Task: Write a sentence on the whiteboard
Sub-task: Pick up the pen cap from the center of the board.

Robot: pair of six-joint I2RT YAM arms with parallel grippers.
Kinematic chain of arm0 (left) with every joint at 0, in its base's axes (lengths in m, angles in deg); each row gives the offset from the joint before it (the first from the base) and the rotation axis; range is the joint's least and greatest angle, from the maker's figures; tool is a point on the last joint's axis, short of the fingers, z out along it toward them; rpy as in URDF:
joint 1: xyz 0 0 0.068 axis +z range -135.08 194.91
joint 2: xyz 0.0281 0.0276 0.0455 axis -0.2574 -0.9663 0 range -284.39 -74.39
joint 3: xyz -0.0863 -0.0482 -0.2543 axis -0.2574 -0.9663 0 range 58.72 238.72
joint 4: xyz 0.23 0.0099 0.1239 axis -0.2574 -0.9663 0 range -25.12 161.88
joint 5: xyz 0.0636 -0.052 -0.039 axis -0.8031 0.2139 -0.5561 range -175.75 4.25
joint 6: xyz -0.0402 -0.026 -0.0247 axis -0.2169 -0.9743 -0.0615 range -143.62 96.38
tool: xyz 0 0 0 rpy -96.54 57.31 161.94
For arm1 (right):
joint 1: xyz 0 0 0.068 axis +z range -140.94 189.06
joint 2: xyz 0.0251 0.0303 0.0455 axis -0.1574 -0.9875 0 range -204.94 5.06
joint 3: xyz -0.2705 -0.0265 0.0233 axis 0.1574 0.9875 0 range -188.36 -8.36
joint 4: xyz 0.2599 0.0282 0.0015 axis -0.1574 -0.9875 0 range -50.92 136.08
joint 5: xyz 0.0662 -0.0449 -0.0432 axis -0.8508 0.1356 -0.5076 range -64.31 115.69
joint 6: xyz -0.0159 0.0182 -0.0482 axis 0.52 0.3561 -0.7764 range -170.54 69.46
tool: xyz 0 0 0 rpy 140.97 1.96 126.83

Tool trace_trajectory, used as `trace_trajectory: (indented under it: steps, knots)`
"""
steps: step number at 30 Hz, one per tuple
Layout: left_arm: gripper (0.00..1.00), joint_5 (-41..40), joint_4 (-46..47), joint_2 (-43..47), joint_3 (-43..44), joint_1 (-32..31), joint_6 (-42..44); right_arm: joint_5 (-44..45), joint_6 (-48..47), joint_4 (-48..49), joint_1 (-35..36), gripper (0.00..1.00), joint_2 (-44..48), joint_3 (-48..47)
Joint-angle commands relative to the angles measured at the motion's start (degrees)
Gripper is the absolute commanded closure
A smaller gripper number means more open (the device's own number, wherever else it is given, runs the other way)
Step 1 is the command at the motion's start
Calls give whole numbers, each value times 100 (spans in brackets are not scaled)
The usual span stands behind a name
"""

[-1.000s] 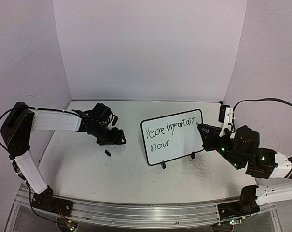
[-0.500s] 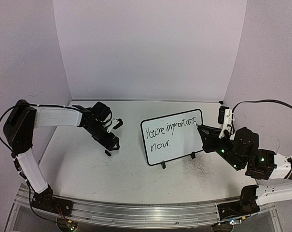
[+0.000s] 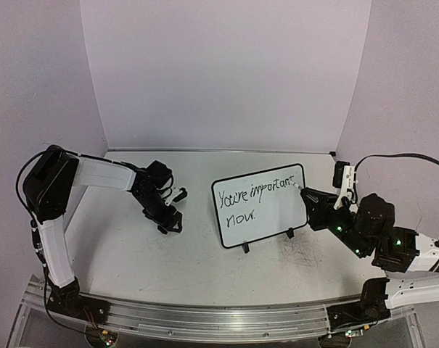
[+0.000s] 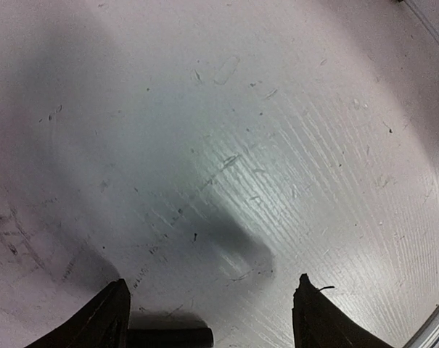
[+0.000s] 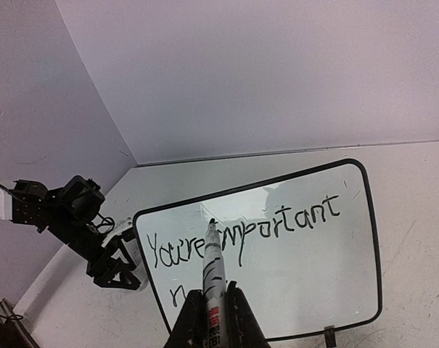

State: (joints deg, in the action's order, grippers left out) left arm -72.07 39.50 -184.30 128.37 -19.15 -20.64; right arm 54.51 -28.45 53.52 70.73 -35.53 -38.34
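The whiteboard (image 3: 266, 217) (image 5: 306, 275) stands tilted on two small black feet at mid-table and reads "You're important now." My right gripper (image 3: 315, 199) (image 5: 216, 291) is shut on a white marker (image 5: 213, 264). In the top view the marker's black tip sits by the board's upper right edge, just past the last letter. My left gripper (image 3: 168, 216) (image 4: 210, 284) is low over the table left of the board, jaws open. A small black marker cap (image 4: 168, 337) (image 3: 162, 230) lies on the table between its fingers, close against the left finger (image 4: 107, 319).
Lilac walls close in the table (image 3: 204, 261) at the back and on both sides. The tabletop around the left gripper is scuffed and stained with ink. A metal rail (image 3: 219, 319) with the arm bases runs along the near edge.
My left gripper has swung toward the near side and come down over the black cap, staying open. The word "important" already had its last letter. The right arm has shifted slightly right.
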Motion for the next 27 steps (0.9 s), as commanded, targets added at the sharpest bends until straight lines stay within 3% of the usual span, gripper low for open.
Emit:
trace_trajectory:
  steps: [1,13,27]
  knots:
    - [25,-152,-303,516,-541,23,-347,-57,-49,204,-6,100,-6,-176]
    - [41,-442,-195,977,-1115,-41,-655,-162,-81,372,-5,100,-381,-226]
    - [71,-1579,30,832,-1090,-517,-915,-196,-120,416,-6,100,-521,-292]
